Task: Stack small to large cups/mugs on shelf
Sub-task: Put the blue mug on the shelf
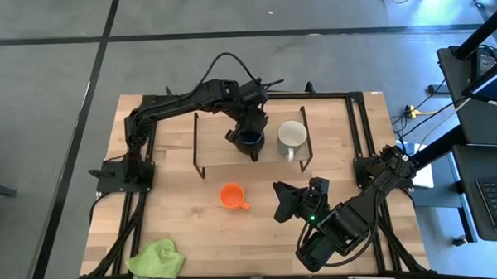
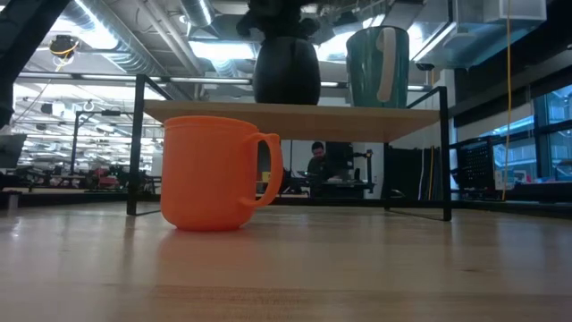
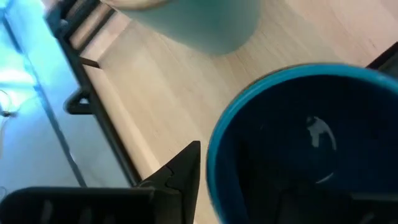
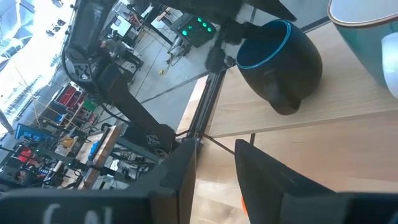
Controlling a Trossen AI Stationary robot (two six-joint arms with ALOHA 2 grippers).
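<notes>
The dark blue mug (image 1: pixel 250 139) is under the left end effector (image 1: pixel 247 133) on the shelf (image 1: pixel 220 153), beside the white mug (image 1: pixel 291 136). The orange mug (image 1: pixel 231 195) stands on the counter (image 1: pixel 185 224). The right end effector (image 1: pixel 277 206) is held narrowly parted, empty.

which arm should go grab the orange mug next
Right, probably. The right gripper hangs open beside the orange mug on the table. The left gripper is over the shelf at the blue mug, next to the white mug.
</notes>
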